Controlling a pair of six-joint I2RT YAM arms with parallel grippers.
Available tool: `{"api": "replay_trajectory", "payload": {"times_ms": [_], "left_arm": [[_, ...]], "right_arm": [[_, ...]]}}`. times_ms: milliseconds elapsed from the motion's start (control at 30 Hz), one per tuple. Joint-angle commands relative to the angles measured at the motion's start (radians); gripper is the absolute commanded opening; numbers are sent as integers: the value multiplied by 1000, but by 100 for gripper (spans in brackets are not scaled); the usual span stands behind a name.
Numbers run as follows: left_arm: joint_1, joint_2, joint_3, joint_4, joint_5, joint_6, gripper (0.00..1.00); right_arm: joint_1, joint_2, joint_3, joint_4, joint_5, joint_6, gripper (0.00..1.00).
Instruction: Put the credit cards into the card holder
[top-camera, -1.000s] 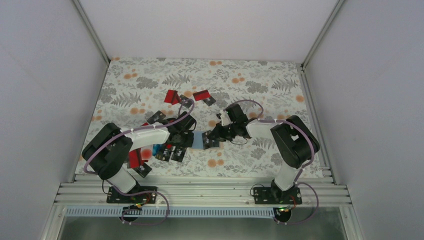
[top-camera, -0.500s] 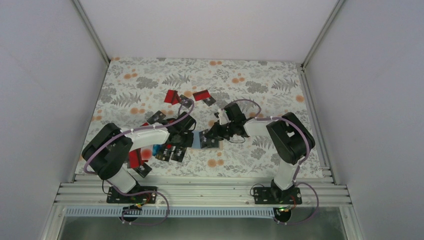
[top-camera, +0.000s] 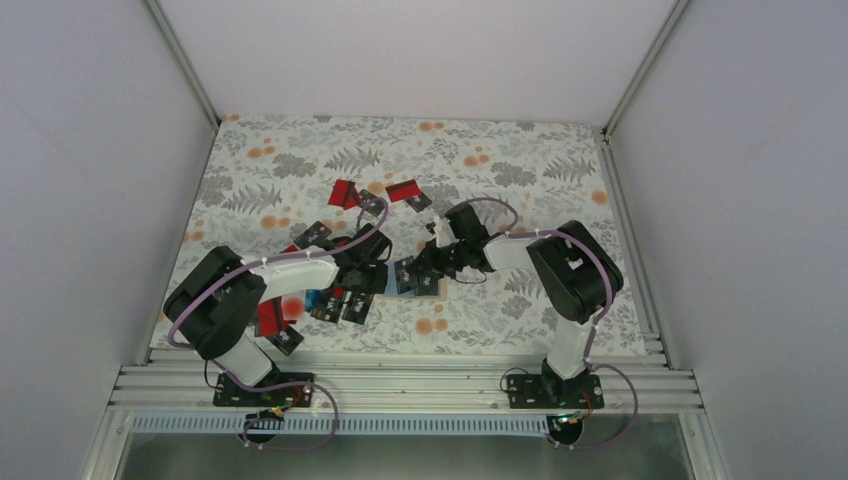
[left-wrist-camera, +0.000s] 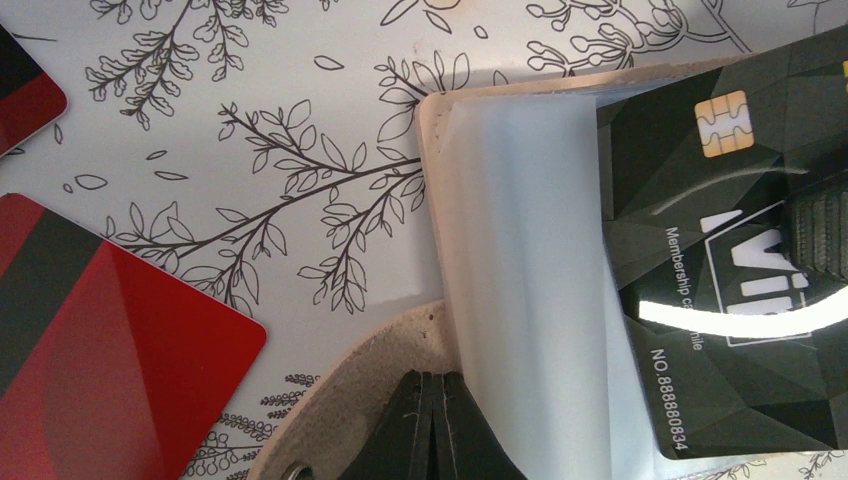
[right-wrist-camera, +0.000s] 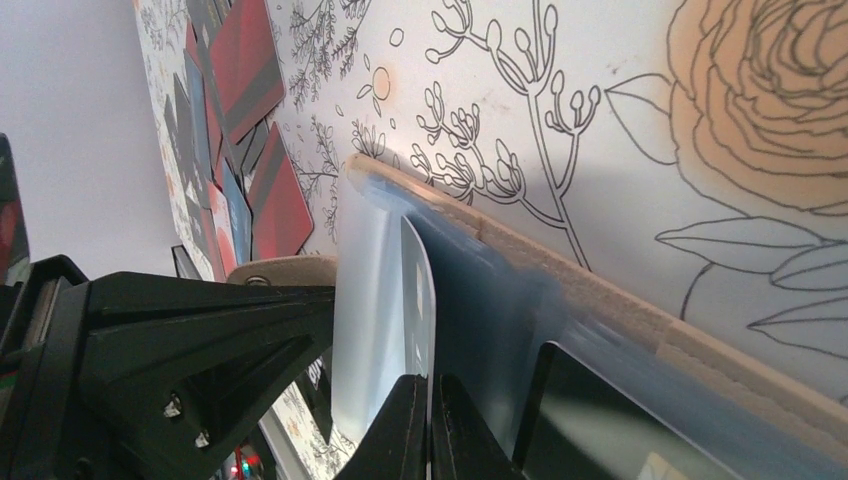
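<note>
The card holder (top-camera: 405, 277) lies open between the two grippers, tan outside (left-wrist-camera: 345, 395) and grey-blue inside (left-wrist-camera: 520, 250). My left gripper (top-camera: 374, 278) is shut on the holder's tan flap at its near edge, its fingertips (left-wrist-camera: 437, 378) pressed together. My right gripper (top-camera: 428, 270) is shut on a thin card seen edge-on (right-wrist-camera: 420, 290), standing against the holder's inside. In the left wrist view this is a black card (left-wrist-camera: 730, 300) with a gold chip, lying over the holder's right half. Another black card (right-wrist-camera: 610, 420) sits in a pocket.
Loose cards lie around the left arm: red ones (top-camera: 345, 192) (top-camera: 403, 190) at the back, a black one (top-camera: 318, 234), a black and blue cluster (top-camera: 340, 306), a red one (top-camera: 270, 316) and a black one (top-camera: 287, 340) near the front. A red card (left-wrist-camera: 100, 350) lies left of the holder.
My right gripper has moved left with its black card, further over the open holder. The left gripper has stayed in place on the flap.
</note>
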Motion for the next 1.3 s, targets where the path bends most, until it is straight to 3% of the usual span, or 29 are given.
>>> {"api": "replay_trajectory", "payload": {"times_ms": [0, 867, 1267], "left_arm": [[0, 42, -38, 26, 57, -7, 2], [0, 30, -63, 54, 91, -7, 2], [0, -56, -32, -24, 44, -6, 3]], "right_arm": [[13, 33, -1, 12, 34, 32, 4], [79, 63, -40, 100, 94, 129, 4], [78, 44, -3, -16, 114, 52, 7]]}}
